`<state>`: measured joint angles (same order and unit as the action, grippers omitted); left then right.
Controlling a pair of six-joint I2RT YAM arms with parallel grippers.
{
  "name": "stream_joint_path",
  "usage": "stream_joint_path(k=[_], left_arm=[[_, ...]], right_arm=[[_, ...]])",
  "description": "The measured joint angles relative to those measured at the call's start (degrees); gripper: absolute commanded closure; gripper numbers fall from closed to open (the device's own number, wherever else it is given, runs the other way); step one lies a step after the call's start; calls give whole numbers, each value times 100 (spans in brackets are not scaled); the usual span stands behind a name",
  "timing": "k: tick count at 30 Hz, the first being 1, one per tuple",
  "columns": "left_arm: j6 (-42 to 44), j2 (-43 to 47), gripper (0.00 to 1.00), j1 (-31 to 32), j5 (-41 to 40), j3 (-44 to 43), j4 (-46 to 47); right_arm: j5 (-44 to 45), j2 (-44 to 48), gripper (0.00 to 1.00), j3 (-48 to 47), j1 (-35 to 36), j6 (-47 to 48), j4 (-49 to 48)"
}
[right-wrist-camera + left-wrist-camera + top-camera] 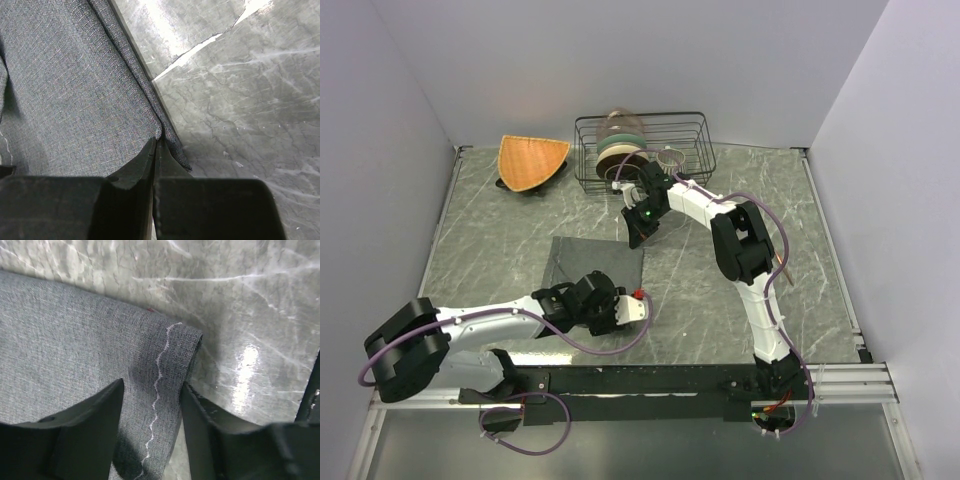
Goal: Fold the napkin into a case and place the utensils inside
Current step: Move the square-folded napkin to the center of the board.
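Note:
The dark grey napkin (582, 262) lies flat on the marble table, left of centre. My left gripper (620, 302) is low at its near right corner. In the left wrist view the left gripper (152, 385) is open, its fingers either side of the napkin's (65, 340) folded, white-stitched edge. My right gripper (638, 236) reaches to the far right corner. In the right wrist view the right gripper (156, 140) is shut, pinching the napkin's (65, 90) layered edge. A slim copper-coloured utensil (786, 268) peeks out right of the right arm.
A black wire rack (695, 135) at the back holds stacked dishes (620, 150) and a metal cup (669, 158). An orange woven fan-shaped mat (532, 160) sits at the back left. White walls close in both sides.

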<state>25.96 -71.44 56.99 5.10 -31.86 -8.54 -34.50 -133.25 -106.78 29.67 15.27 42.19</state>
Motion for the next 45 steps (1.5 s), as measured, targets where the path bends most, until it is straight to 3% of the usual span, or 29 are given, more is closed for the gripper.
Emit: stream_joint_path(k=[8,14,45], left_arm=[[35,-57,85,11,-66,72,92],[28,-68,94,33,-48,44,68],[-11,-739,95,752,-365,-579,-66]], right_arm=[[-2,0,100,0,-2,2,0],[-7,4,100,0,-11,22,4],[-146,376,100,660,-369,195,-103]])
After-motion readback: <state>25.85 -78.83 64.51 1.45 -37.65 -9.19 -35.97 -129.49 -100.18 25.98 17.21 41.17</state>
